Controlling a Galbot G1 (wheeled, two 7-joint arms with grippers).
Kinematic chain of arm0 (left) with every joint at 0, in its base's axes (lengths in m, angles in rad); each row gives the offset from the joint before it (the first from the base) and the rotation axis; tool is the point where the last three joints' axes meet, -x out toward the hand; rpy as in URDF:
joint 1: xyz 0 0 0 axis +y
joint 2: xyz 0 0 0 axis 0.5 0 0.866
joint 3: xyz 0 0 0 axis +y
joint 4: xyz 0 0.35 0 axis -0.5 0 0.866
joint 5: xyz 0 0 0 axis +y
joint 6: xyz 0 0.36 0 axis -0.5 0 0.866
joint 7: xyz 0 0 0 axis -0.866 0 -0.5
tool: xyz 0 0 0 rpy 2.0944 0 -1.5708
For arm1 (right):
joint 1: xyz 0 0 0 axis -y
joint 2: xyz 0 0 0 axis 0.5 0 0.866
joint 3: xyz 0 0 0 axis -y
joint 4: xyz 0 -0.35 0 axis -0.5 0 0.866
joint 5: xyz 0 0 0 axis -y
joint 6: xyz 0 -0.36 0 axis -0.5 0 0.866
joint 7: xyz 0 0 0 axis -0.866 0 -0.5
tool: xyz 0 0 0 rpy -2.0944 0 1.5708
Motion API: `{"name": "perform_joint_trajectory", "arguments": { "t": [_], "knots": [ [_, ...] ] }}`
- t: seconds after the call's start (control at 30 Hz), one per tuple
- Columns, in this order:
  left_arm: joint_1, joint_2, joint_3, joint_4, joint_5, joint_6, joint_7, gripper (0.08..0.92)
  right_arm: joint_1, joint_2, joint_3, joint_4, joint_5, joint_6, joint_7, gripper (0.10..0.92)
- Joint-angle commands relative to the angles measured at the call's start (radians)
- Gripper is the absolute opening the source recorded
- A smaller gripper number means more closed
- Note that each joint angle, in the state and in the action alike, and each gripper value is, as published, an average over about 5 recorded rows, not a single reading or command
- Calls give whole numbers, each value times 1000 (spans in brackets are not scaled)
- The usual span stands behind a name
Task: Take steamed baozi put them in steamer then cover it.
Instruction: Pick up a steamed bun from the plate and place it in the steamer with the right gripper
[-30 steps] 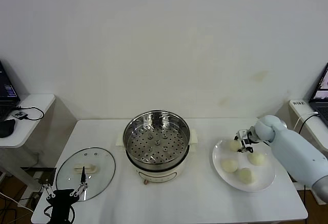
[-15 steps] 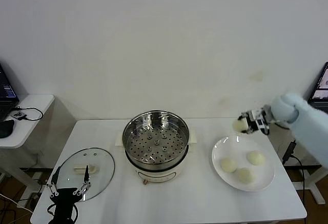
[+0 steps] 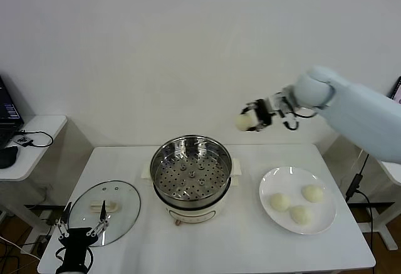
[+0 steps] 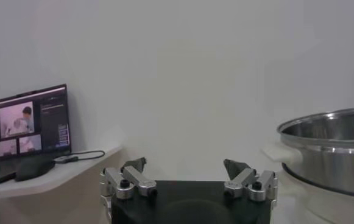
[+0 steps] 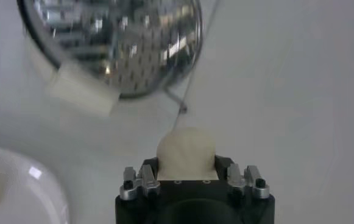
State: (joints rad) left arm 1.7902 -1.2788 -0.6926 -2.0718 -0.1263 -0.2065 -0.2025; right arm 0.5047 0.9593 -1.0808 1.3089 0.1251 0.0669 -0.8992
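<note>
Where it hovered by the plate (image 3: 268, 200), the right hand (image 3: 250, 119) now grips a baozi (image 3: 244, 121) nearer the steamer (image 3: 191, 167).

The left gripper (image 4: 187, 178) holds its fingers spread wide with nothing between them, the shiny steamer (image 4: 330, 149) beside it, and a laptop (image 4: 29, 123) on a side table (image 4: 73, 170) beyond.

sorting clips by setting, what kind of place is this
Probably a lab or office test room, not a kitchen: a bare white table against a plain wall, laptops on side desks, and a steamer and plate staged for the robot.
</note>
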Motion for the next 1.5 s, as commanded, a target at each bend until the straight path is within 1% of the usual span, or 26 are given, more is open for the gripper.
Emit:
{"name": "perform_joint_trajectory", "arguments": {
  "t": [0.03, 0.2, 0.37, 0.77, 0.97, 1.17, 1.27, 1.5],
  "knots": [
    [1, 3, -1, 0, -7, 1, 0, 823, 91, 219, -147, -59, 61, 79, 33, 592],
    [6, -1, -14, -2, -7, -1, 0, 823, 60, 326, -167, -137, -4, 153, 26, 594],
    [9, -11, -18, -5, -7, -3, 0, 823, 37, 379, -186, -208, -142, 260, 12, 594],
    [14, -25, -17, -13, -6, -7, -2, 823, -38, 383, -176, -294, -391, 397, 28, 594],
    [14, -25, -21, -14, -7, -8, -3, 823, -69, 385, -164, -310, -423, 418, 45, 594],
    [13, -27, -22, -15, -7, -10, -3, 823, -97, 404, -145, -351, -490, 454, 70, 601],
    [14, -28, -22, -15, -7, -11, -4, 823, -110, 416, -131, -373, -515, 468, 82, 631],
    [15, -32, -25, -20, -7, -12, -5, 823, -120, 433, -123, -392, -522, 482, 104, 798]
  ]
}}
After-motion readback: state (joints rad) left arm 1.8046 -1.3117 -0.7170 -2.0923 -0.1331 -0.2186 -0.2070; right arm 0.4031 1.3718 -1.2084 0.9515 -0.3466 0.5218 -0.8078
